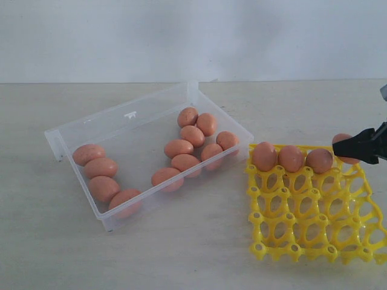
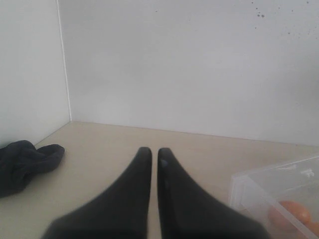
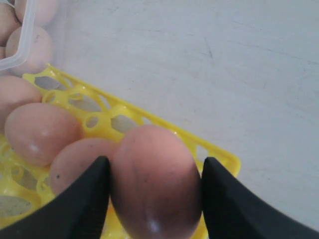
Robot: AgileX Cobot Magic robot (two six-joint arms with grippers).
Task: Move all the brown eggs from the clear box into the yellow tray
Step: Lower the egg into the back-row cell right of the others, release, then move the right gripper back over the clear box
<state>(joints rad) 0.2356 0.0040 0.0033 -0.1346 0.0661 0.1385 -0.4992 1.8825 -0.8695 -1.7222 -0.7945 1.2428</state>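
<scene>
The right gripper [image 3: 154,172] has its two black fingers clamped on the flanks of a smooth pinkish-brown egg [image 3: 154,144], long axis roughly upright, and hangs at the far right corner of the bright yellow lattice egg tray [image 1: 260,249]. Whether the egg's base already touches a cup cannot be told from either view. Just beside it, three more brown eggs [image 1: 291,158] sit in the tray's far row, and the nearest one is almost against the held egg. The other rows are bare.

The step in hand looks like seating the fourth egg in the last cup of that row. The next move calls for easing it down until the cup carries it, then spreading the fingers only a little so as not to knock the neighbour, and lifting straight up.

Beyond the tray lies the shallow clear plastic box [image 1: 60,140], near its corner, with four eggs at one end and about eight clustered at the other — most of the work remains.

The left gripper [image 2: 153,155] hangs well off to the side, tips pressed nearly together on nothing.
</scene>
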